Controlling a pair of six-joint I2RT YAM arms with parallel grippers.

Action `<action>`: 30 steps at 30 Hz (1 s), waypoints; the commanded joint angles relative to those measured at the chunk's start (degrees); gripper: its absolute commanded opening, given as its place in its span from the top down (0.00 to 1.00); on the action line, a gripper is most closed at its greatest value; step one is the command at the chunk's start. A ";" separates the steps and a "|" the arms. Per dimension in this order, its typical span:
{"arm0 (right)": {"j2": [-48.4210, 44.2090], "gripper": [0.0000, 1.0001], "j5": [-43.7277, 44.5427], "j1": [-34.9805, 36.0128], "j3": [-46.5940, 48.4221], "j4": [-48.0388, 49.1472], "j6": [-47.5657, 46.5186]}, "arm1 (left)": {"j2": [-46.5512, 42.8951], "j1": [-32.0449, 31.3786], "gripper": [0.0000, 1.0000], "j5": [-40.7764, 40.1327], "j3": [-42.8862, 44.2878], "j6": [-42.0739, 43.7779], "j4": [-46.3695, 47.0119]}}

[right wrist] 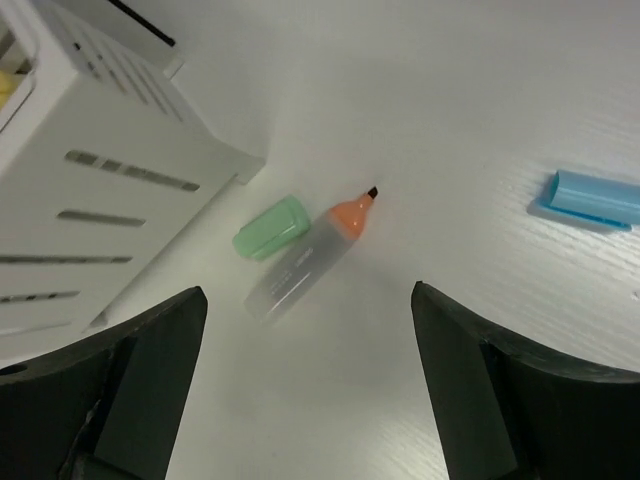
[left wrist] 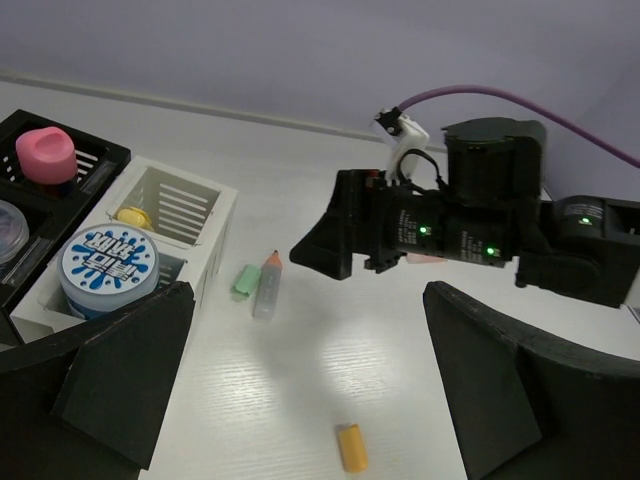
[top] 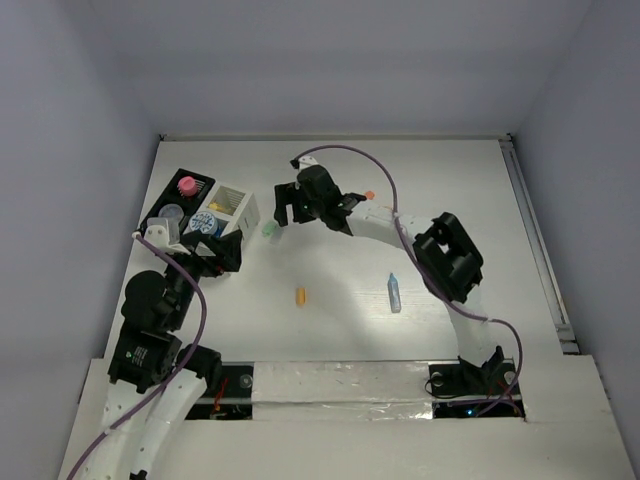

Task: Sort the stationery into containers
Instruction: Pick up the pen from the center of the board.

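Note:
A clear marker with an orange tip (right wrist: 312, 256) lies on the table beside a green cap (right wrist: 270, 227), just off the corner of the white compartmented box (right wrist: 95, 185). My right gripper (right wrist: 315, 390) hangs open right above them, nothing between its fingers; the top view shows it (top: 290, 212) next to the box (top: 232, 207). My left gripper (left wrist: 310, 390) is open and empty, low beside the box (left wrist: 200, 205), with an orange cap (left wrist: 351, 447) on the table to its right. The black tray (top: 190, 180) holds a pink piece (left wrist: 45, 155) and a grey-lidded tub (top: 172, 213). A blue-lidded tub (left wrist: 108, 260) fills one box compartment.
A blue stick (top: 394, 293) lies right of centre and an orange cap (top: 300, 295) lies mid-table. A small orange bit (top: 369, 194) sits by the right arm's wrist. A yellow piece (left wrist: 132, 215) lies in a box compartment. A blue cap (right wrist: 595, 197) lies to the right.

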 commanded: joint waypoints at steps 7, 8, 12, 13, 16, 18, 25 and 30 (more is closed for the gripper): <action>12.05 0.09 4.70 0.36 16.87 -8.95 0.35 | -0.35 0.38 0.01 1.47 -0.15 1.02 2.64; 12.49 0.09 4.87 0.36 17.13 -8.95 0.35 | -0.43 0.38 0.01 1.55 -0.15 1.11 2.64; 15.12 0.12 5.84 0.89 19.68 -10.71 0.26 | -0.70 0.38 0.01 1.55 -0.15 1.11 2.73; 15.48 0.16 6.36 0.89 20.03 -10.88 0.09 | -0.78 0.38 0.01 1.64 -0.15 1.11 2.73; 16.71 0.20 7.42 1.94 20.74 -11.50 -0.35 | -0.87 0.38 0.01 1.82 -0.24 1.11 2.64; 17.59 0.22 7.69 2.46 21.53 -12.28 -0.62 | -0.96 0.90 0.01 1.91 -0.24 1.11 2.73; 17.06 0.37 9.35 2.47 19.42 -12.12 -1.06 | -1.14 0.90 0.01 1.64 -0.32 1.02 2.73; 15.57 0.41 9.97 2.47 17.31 -11.85 -1.67 | -1.05 0.90 0.01 1.73 -0.32 0.94 2.82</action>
